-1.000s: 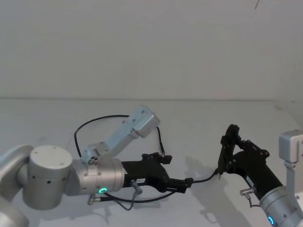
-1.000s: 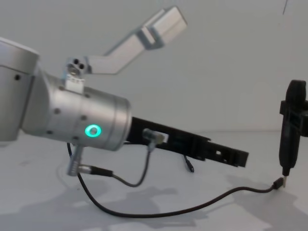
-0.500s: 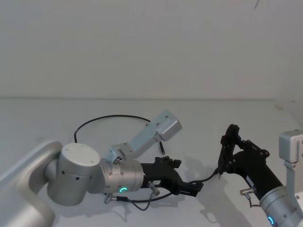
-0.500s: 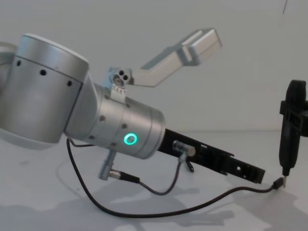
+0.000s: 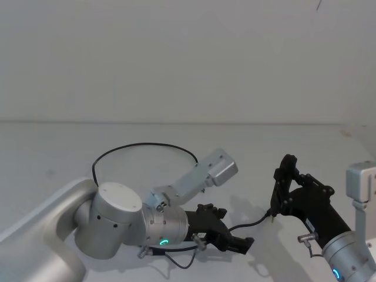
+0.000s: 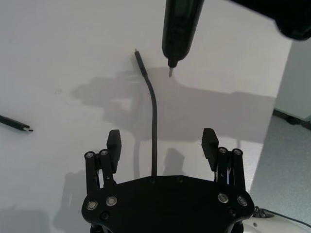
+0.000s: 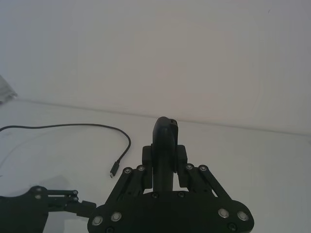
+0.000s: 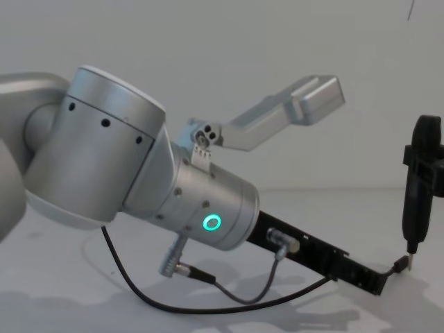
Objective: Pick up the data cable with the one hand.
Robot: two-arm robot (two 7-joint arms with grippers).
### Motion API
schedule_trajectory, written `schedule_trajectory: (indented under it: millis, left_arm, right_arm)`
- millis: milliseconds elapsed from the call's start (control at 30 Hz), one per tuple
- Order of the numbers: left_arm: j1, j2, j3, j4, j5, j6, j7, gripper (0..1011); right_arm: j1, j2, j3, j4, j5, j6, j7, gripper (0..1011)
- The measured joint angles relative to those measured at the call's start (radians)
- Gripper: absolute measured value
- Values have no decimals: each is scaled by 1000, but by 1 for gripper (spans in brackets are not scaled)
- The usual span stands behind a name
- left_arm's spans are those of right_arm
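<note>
One cable, one open claw astride it

Item 1, left gripper [image 6: 162, 138]: carried low over the white table [image 5: 53, 147]; its two fingers [image 6: 113, 141] are spread wide and nothing is held.

Item 2, data cable [image 6: 154, 116]: laid on the table. One stretch is seen to emerge from under the left gripper's palm and to run straight ahead through the gap between the fingers, roughly midway, touched by neither. Its long axis there is lined up with the left gripper's reach, so it is crossed squarely by the closing line. The forward plug [image 6: 139, 57] is found just ahead of the left gripper; the rest is looped back behind it, the other plug [image 6: 19, 127] well apart.

Item 3, right gripper [image 7: 165, 156]: stationed ahead of the left gripper, closed round a black stick-like tool [image 6: 180, 24] whose tip is hung just beside the forward plug.

Judgement: the left gripper is the nearer; a short drop and a closing are judged sufficient, provided the thin cord is kept centred.
</note>
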Motion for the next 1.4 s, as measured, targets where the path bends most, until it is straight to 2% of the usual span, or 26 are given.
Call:
schedule_trajectory:
  millis: [200,367,433,467,567,667,700,867,1167,1400]
  left_arm:
    - [1,-11,2,15,6,13,9,1001]
    - [2,-18,4,24,9,22,14,917]
    - [3,-20,4,27,10,24,16,840]
    - [3,-20,4,27,10,24,16,840]
    - [4,-23,4,31,12,28,19,739]
    - [4,-24,5,33,13,29,20,685]
    - [4,-25,5,34,13,30,20,616]
    - [4,-27,5,36,14,32,22,483]
    - [5,-29,5,39,15,34,23,177]
    - [6,-29,5,40,16,35,24,43]
  right_arm:
    - [0,0,0,0,0,0,0,279]
    - [0,0,0,0,0,0,0,279]
    - [0,0,0,0,0,0,0,279]
    - [0,0,0,0,0,0,0,279]
    - [0,0,0,0,0,0,0,279]
    - [0,0,0,0,0,0,0,279]
    - [0,0,0,0,0,0,0,279]
    - [0,0,0,0,0,0,0,279]
    - [0,0,0,0,0,0,0,279]
    - [0,0,0,0,0,0,0,279]
